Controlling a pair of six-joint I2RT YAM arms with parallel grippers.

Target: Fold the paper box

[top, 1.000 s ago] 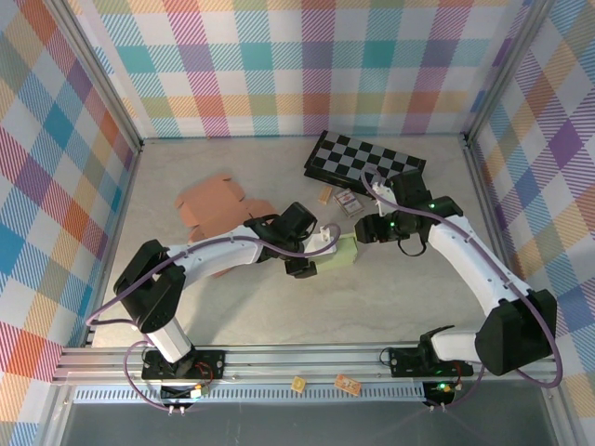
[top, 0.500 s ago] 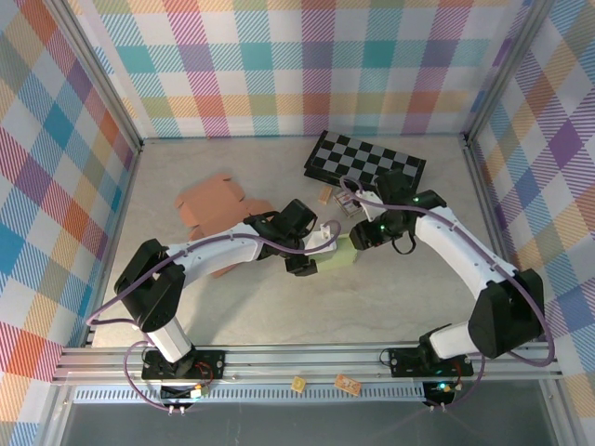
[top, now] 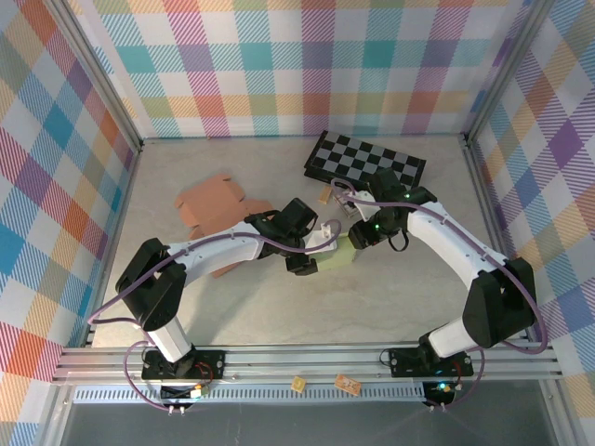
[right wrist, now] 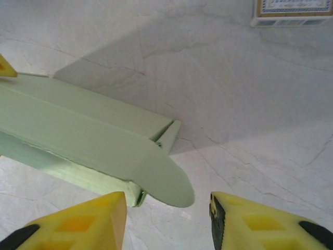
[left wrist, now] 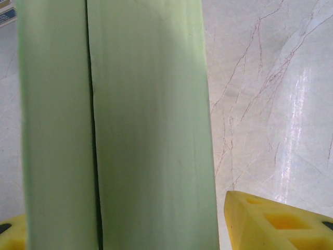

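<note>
The pale green paper box (top: 342, 253) lies at the middle of the table. My left gripper (top: 314, 249) is shut on its left end; in the left wrist view the box (left wrist: 145, 125) runs lengthwise between the yellow fingers (left wrist: 270, 221), and a seam runs down its top. My right gripper (top: 359, 236) hovers at the box's right end, open. In the right wrist view a rounded end flap (right wrist: 164, 182) sticks out from the box (right wrist: 78, 130), just above the gap of my right gripper (right wrist: 166, 224). Neither of its fingers touches the flap.
A folded checkerboard (top: 364, 160) lies at the back right. A flat brown cardboard blank (top: 216, 206) lies to the left of the box. Small card packs (top: 347, 202) sit between the board and the box; one pack (right wrist: 291, 13) shows in the right wrist view.
My right gripper has come down a little and turned at the box's right end, with its jaws a little narrower. The left gripper and the box have stayed put.
</note>
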